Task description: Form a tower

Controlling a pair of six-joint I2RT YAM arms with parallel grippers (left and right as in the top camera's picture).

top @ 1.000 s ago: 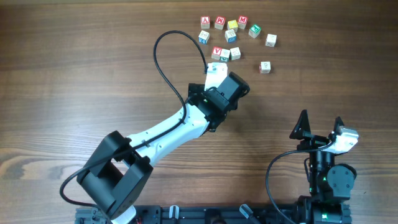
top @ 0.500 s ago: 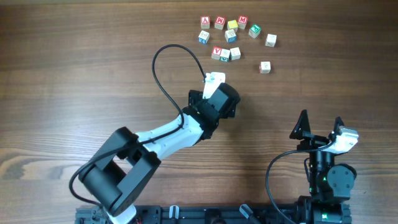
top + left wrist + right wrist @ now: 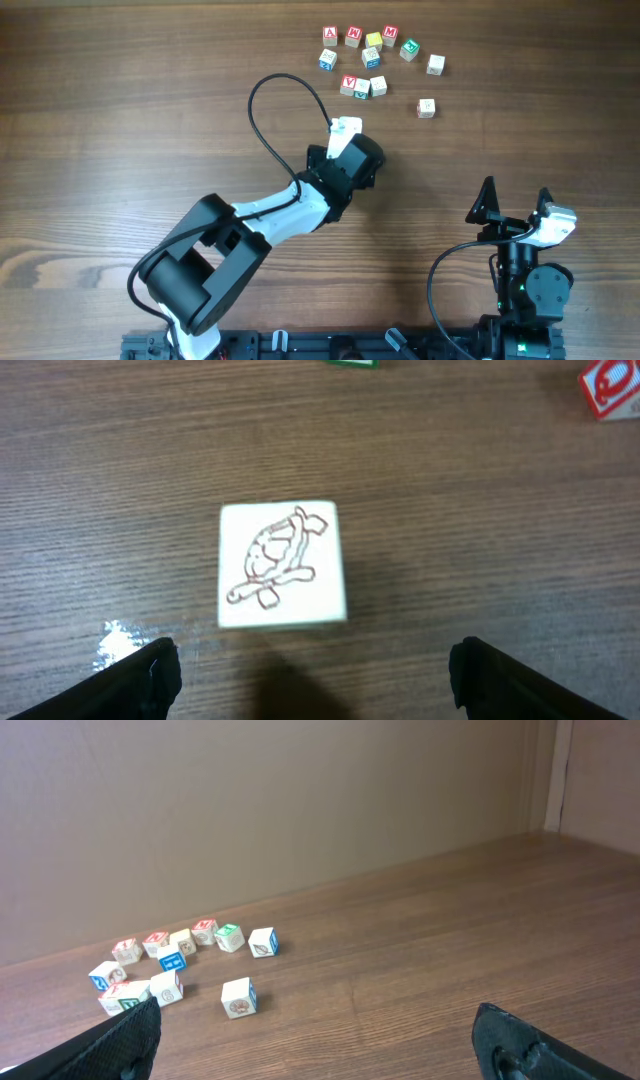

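Overhead: left end effector poised just short of the scattered cubes; right end effector spread, well apart; left wrist: fingers apart, a pale turtle cube on the desk between them, untouched; whether it tops a tower, unclear; right wrist: cubes far ahead.
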